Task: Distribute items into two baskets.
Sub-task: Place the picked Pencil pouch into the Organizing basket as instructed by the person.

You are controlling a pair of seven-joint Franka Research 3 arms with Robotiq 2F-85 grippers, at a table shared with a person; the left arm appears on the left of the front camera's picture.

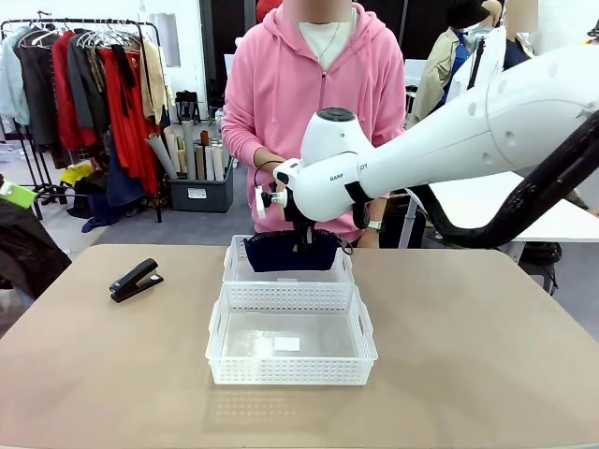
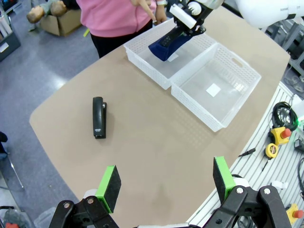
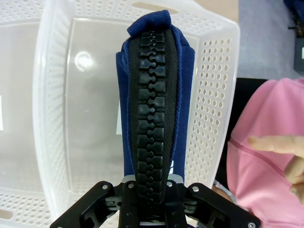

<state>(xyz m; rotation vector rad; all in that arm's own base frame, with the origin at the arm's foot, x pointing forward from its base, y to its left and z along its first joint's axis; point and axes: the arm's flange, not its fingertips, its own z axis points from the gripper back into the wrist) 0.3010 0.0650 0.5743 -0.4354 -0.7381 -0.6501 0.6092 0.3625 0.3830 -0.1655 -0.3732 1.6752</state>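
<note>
**Over the far basket: pouch gripped, set-down and release to plan**

Toward the far edge of the tan table (image 1: 468, 355), at its middle, the right gripper (image 3: 151, 190) is pressed together on the long top edge of the dark navy soft zippered pouch (image 3: 154, 95). It pinches the pouch across the black zipper. The pouch hangs with its long side about level inside the far white perforated plastic basket (image 1: 232, 267). I cannot tell whether its lower edge touches the basket floor.

Judgement: the step in hand is placement.
- Lower until the fabric slackens, keeping it centred between the lattice walls.
- Lay it over rather than dropping it, since soft cloth will likely flop.
- Spread the fingers, then lift straight up, clear of the rim.

The left gripper (image 2: 166, 179) is spread wide and empty, hanging high over the table, well apart from everything.

Surroundings:
- The black desk stapler (image 1: 136, 279) lies flat near the table's left edge, well apart from both baskets.
- The near alike basket (image 1: 290, 369) touches the far one and holds only a small white label.

In the way:
- The person's hand (image 3: 285, 145) is just beyond the far basket's outer wall, one finger pointing, so it needs clearance.
- The right arm spans above the baskets.
</note>
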